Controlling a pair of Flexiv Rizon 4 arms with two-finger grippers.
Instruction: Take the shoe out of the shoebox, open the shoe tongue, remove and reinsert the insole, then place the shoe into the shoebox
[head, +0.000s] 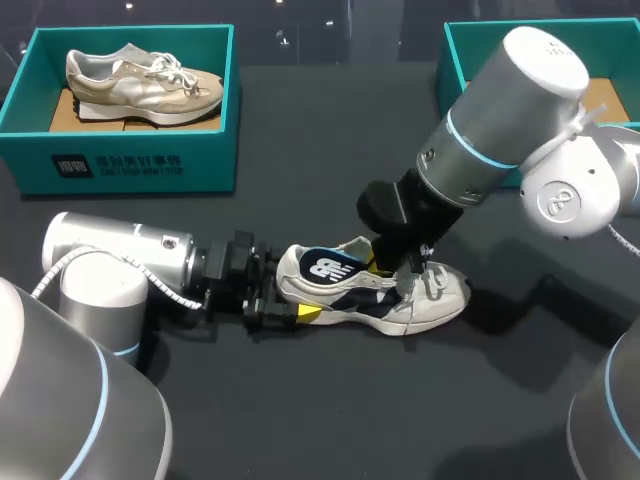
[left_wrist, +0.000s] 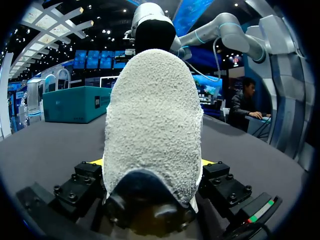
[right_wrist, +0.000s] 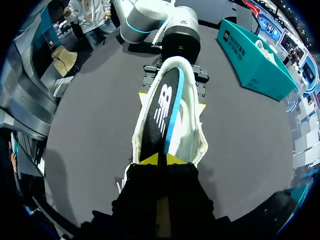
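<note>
Head view: left gripper (head: 284, 291) clamps the shoe (head: 425, 298) (at its heel), right gripper (head: 383, 266) pinches the insole (head: 327, 266).

Left fingers (head: 308, 313) gripping shoe (head: 405, 300) heel, right fingers (head: 377, 265) pinching insole (head: 325, 267), teal shoebox (head: 130, 160) far left

The far-left shoebox (head: 200, 172) is carrying a black square mark and a line of dark characters on its near wall, too small to make out. The dark insole (head: 325, 266) in the shoe (head: 440, 300) is showing a large white letter logo, and the right arm's joint cap (head: 556, 203) is bearing a round emblem.
</note>
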